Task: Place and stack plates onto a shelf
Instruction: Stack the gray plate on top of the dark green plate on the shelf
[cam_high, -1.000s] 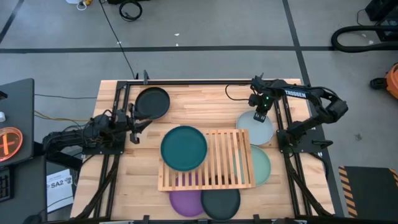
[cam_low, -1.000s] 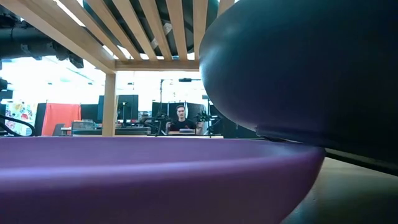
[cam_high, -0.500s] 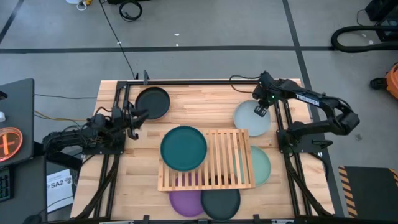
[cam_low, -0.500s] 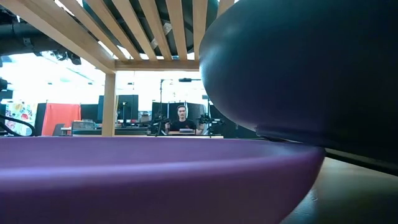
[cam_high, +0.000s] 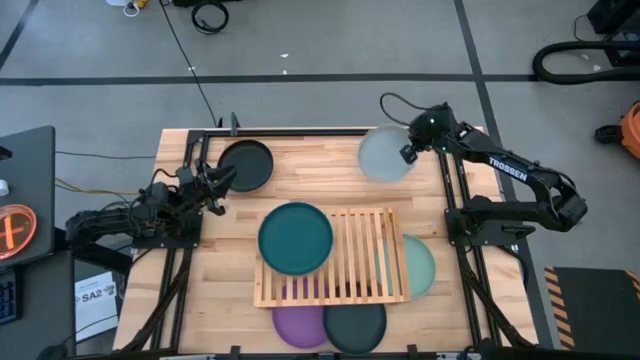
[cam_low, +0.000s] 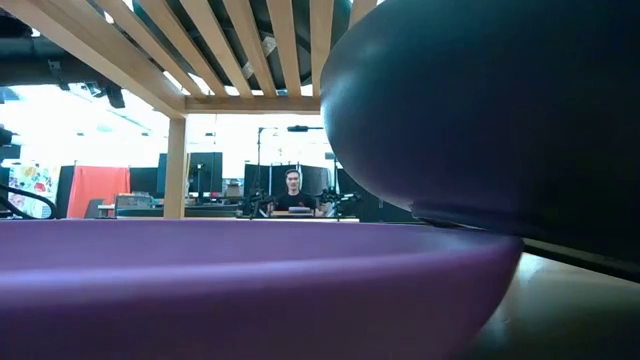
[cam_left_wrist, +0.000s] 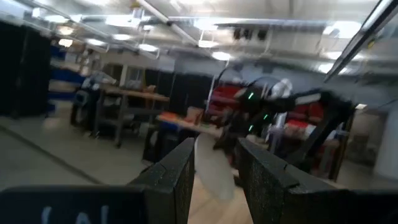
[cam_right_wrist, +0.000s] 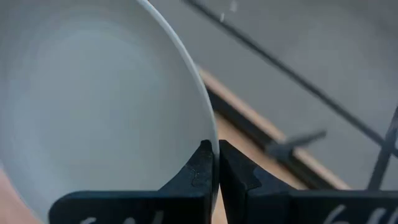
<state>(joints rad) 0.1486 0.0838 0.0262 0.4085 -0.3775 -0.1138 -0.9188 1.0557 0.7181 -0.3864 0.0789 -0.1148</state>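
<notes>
My right gripper (cam_high: 408, 152) is shut on a pale blue-white plate (cam_high: 384, 153), held in the air over the table's far right part. The slatted wooden shelf (cam_high: 350, 260) stands mid-table. A dark teal plate (cam_high: 296, 237) lies on its left end and overhangs the edge. A mint green plate (cam_high: 422, 266) lies on the table, partly under its right end. A purple plate (cam_high: 298, 324) and a dark plate (cam_high: 356, 326) lie at the near edge, partly under the shelf. My left gripper (cam_high: 222, 180) is open beside a black plate (cam_high: 246, 165) at the far left. My right gripper pinches the pale plate's rim (cam_right_wrist: 208, 133) between its two fingers, on the side toward the table's right edge (cam_high: 403, 155). The fingers come slanting down from the right. The plate is lifted clear of the table and tilted.
Dark metal frames (cam_high: 455, 200) run along the table's left and right sides. In the low view the purple plate (cam_low: 250, 290) and the dark plate (cam_low: 480, 110) fill the front under the shelf's slats (cam_low: 230, 50). A person (cam_low: 292, 190) sits in the room behind.
My right gripper has risen and gone toward the table's far edge, tipping up as it went. The pale plate, which lay on the table by the shelf's far right corner, is now lifted clear. My left gripper has tipped up and swung a little toward the black plate.
</notes>
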